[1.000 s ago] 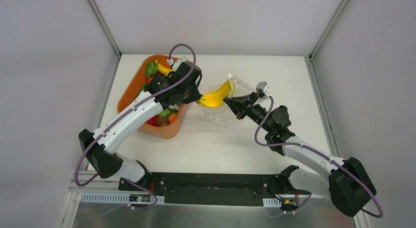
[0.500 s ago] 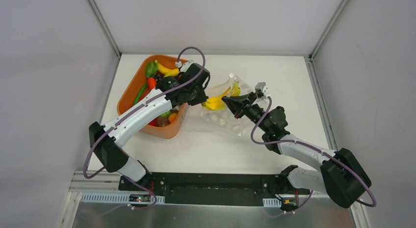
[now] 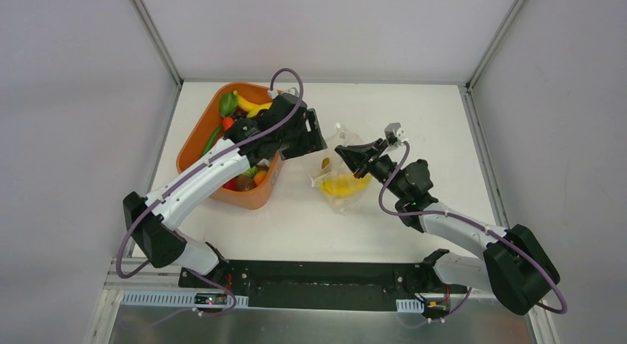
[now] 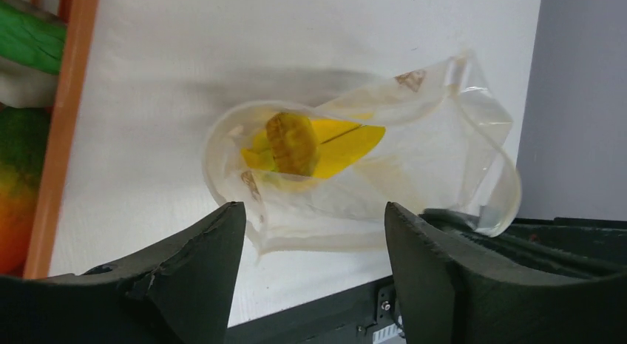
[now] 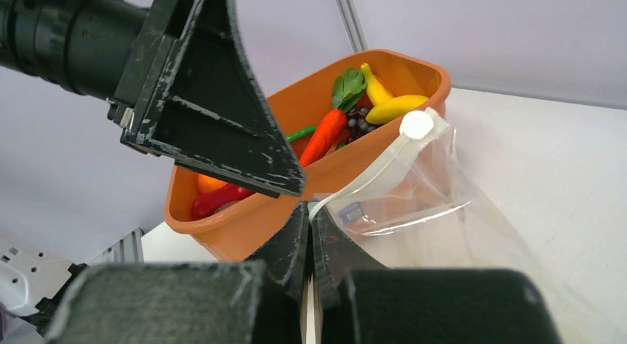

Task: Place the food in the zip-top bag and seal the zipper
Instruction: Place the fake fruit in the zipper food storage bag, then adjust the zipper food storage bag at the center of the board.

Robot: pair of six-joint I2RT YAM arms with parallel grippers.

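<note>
The clear zip-top bag (image 3: 347,192) hangs open-mouthed from my right gripper (image 3: 343,151), which is shut on its mouth edge, pinching the pale zipper strip (image 5: 367,176) between its fingertips. Two pieces of food, a yellow banana (image 3: 342,186) and a small brown round piece, lie inside the bag (image 4: 421,155); in the left wrist view the banana (image 4: 325,143) shows through the mouth. My left gripper (image 3: 316,132) hovers just above and left of the mouth, open and empty (image 4: 312,209). More food (image 3: 246,105) lies in the orange tub.
The orange tub (image 3: 194,140) stands at the left, close beside the bag, its wall (image 5: 296,107) right behind my left finger (image 5: 214,115). It holds a carrot (image 5: 324,135), bananas (image 5: 395,107) and red pieces. Grey walls ring the white table (image 3: 429,115).
My left gripper opened and let go of the banana, which dropped into the bag. The bag now sags lower under my right gripper, which stayed shut on its edge.
</note>
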